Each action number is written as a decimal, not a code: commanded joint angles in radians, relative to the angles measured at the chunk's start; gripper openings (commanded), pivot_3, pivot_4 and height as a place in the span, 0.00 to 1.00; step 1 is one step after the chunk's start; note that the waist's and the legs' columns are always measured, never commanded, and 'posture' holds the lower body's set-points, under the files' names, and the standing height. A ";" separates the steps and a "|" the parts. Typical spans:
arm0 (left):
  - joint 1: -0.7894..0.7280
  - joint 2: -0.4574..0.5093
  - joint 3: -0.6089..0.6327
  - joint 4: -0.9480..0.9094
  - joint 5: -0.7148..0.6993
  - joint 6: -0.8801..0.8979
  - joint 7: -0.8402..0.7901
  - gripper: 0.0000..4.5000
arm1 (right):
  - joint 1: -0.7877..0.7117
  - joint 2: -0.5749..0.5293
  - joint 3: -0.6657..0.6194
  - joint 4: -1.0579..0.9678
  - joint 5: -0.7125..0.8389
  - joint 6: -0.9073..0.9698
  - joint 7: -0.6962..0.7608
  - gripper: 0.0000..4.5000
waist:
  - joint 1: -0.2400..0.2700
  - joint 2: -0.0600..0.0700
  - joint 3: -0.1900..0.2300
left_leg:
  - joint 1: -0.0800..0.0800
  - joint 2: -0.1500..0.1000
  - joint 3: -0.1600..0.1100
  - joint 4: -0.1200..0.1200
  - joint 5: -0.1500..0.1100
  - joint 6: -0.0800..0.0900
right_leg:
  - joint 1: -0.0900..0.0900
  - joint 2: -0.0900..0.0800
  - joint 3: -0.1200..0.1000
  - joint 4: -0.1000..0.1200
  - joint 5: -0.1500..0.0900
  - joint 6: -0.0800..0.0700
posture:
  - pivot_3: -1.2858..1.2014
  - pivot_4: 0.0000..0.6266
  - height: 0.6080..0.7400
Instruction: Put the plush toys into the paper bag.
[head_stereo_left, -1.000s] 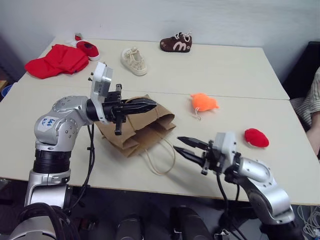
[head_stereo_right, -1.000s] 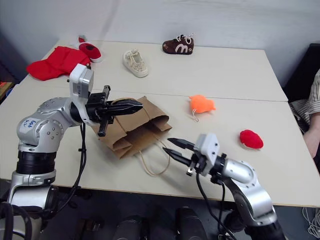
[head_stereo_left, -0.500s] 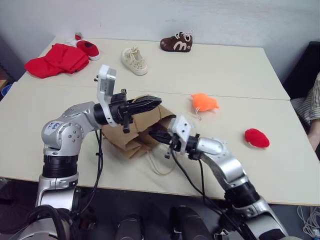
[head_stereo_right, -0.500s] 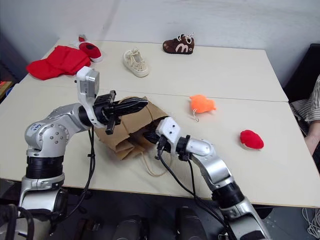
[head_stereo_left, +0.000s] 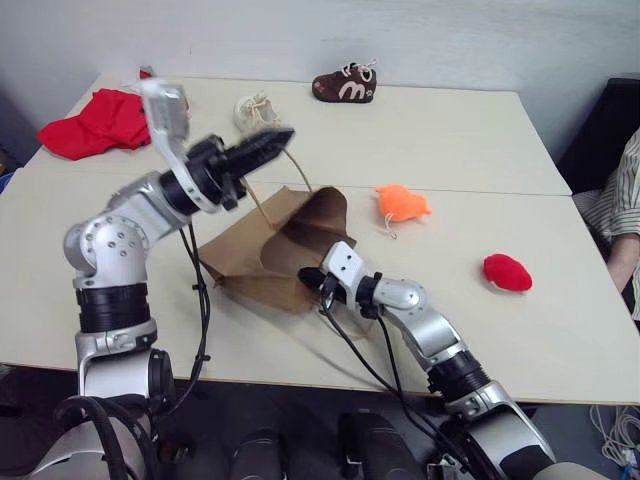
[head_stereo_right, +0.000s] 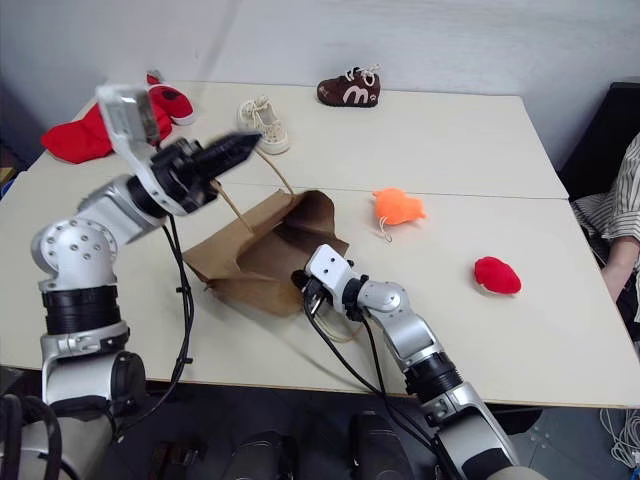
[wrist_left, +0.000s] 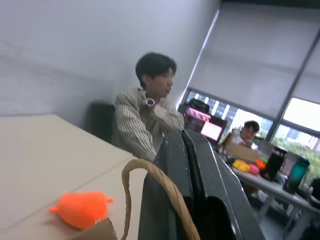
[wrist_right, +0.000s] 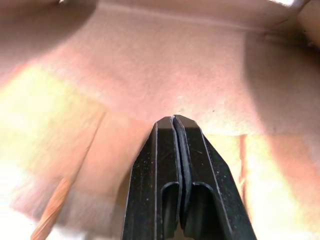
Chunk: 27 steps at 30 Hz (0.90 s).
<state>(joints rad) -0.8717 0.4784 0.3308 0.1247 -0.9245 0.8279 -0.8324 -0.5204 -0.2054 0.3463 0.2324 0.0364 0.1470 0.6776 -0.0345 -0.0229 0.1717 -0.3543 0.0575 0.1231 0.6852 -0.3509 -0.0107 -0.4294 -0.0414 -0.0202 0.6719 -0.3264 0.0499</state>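
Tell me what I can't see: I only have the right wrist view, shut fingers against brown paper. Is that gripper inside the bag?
Observer: Yes, the right gripper reaches into the mouth of the paper bag.
Operator: What holds the mouth open?
Observer: The left gripper, shut on a cord handle, holds the bag's upper side up.
Operator: Any toys in?
Observer: I see none inside; the orange plush toy and the red plush toy lie on the table.

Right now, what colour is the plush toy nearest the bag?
Bright orange plush toy; clearest in the left eye view.
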 joint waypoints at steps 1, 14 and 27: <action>-0.043 0.012 0.042 0.023 -0.031 -0.018 -0.001 0.00 | 0.028 -0.017 0.006 -0.006 -0.016 0.027 0.019 0.01 | 0.000 0.000 0.000 | 0.000 0.000 0.000 0.000 0.000 0.000 | 0.000 0.000 0.000 0.000 0.000 0.000 | 0.52 0.24 1.00; 0.041 -0.048 -0.077 -0.068 -0.014 0.000 -0.053 0.00 | 0.095 0.017 -0.094 -0.169 0.171 -0.007 0.106 0.05 | 0.001 0.000 0.000 | 0.000 0.000 0.000 0.000 0.000 0.000 | 0.000 0.000 0.000 0.000 0.000 0.000 | 0.52 0.24 1.00; 0.059 -0.046 -0.112 -0.071 0.000 -0.022 -0.085 0.00 | 0.667 -0.225 -0.643 -0.590 0.401 -0.128 0.116 0.99 | 0.013 0.000 0.000 | 0.000 -0.001 -0.002 -0.002 0.000 0.000 | 0.002 0.000 -0.001 -0.009 0.000 0.000 | 0.52 0.24 1.00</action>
<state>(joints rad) -0.8085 0.4296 0.2139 0.0858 -0.9222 0.8245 -0.9101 0.1112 -0.4264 -0.2269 -0.3727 0.4467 0.0727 0.8012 -0.0217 -0.0226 0.1721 -0.3543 0.0562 0.1213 0.6828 -0.3509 -0.0112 -0.4274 -0.0414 -0.0210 0.6632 -0.3263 0.0502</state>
